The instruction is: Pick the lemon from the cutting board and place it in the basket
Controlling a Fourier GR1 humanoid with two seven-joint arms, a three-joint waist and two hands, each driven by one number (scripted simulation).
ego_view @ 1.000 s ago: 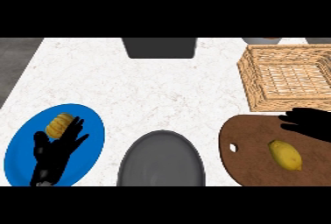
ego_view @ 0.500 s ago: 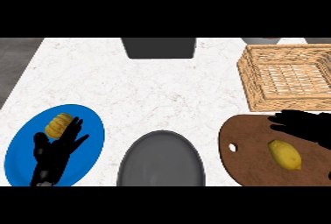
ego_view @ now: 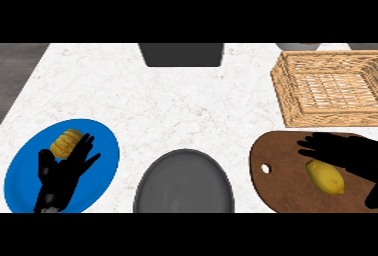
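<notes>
**Right hand open above the lemon**

The right hand's fingers (ego_view: 310,146) are spread and nearly straight, pointing towards the view's left; they hold nothing. Their tips lie over the board (ego_view: 284,150), just above the lemon's upper end. The right hand (ego_view: 348,156) comes in from the right edge, and its dark outline overlaps the top of the lemon (ego_view: 325,177) — whether it touches the fruit cannot be told.

The lemon lies on the board's right half, tilted, well apart from the small hole (ego_view: 266,169) near the board's left edge. The basket (ego_view: 289,100) stands just beyond the board, at the table's right side, with nothing seen inside it.

A grey plate (ego_view: 184,185) sits just left of the board, at the lower middle. Farther left is a blue plate (ego_view: 103,150) with a ridged yellow thing (ego_view: 65,142) on it. The left hand (ego_view: 63,172) rests open over that plate, fingers up, close beside the yellow thing.

At the far edge of the white table (ego_view: 170,100) stands a dark bin (ego_view: 181,54).
</notes>
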